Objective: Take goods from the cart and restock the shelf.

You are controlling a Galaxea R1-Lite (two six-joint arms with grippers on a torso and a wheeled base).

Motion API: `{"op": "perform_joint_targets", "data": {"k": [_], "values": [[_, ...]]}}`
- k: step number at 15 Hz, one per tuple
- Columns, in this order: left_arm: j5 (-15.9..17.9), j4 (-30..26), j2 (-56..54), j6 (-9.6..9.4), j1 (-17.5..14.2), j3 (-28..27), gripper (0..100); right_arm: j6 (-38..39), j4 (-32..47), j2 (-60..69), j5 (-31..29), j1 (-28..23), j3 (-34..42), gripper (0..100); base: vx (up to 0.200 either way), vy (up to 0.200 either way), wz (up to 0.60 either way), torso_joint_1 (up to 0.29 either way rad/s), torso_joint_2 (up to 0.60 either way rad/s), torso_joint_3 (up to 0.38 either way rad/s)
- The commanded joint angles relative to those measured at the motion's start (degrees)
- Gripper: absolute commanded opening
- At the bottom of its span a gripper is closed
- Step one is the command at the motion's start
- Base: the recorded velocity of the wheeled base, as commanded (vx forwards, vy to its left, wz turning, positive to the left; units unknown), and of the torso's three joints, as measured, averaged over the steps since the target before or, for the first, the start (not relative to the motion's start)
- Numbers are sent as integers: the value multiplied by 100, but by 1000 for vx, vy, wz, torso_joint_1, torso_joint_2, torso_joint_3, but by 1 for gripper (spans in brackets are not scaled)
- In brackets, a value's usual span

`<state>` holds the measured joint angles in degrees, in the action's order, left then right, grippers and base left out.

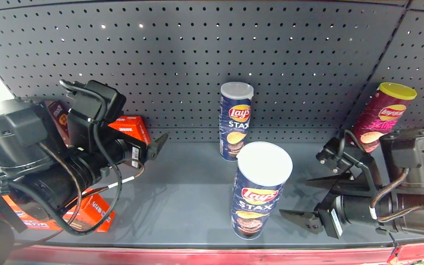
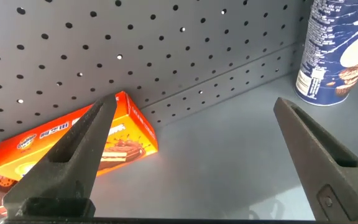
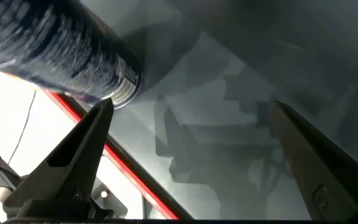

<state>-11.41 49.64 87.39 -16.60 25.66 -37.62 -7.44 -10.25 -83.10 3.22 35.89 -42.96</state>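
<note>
Now, two blue cans upright mid-frame on the shelf, rear can, front can, one magenta can upper right, two orange boxes at left, left gripper and right gripper gaping, empty, right wrist view catching the front can's base.

Before me the grey shelf carries two chip cans upright: the front blue can near its red lip, the rear blue can by the pegboard. On my right stands a maroon can; on my left lie a rear orange box and a front orange box
</note>
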Motion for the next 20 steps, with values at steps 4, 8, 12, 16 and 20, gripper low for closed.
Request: {"op": "perform_joint_targets", "data": {"k": [4,8,12,16,20], "values": [[-2,28,32,-1,0,-26,100,-12,-12,-268,3,76,-186,100,0,0,0,0,0,0],[-2,37,32,-1,-17,-26,100,-21,-12,-505,3,155,-441,100,0,0,0,0,0,0],[25,37,32,-10,-158,-26,100,-21,-12,-602,3,226,-512,100,0,0,0,0,0,0],[25,37,41,-10,-158,-35,100,-21,-12,-531,3,199,-485,100,0,0,0,0,0,0],[25,37,76,-10,-158,-70,100,-21,-21,-707,3,252,-635,100,0,0,0,0,0,0]]}}
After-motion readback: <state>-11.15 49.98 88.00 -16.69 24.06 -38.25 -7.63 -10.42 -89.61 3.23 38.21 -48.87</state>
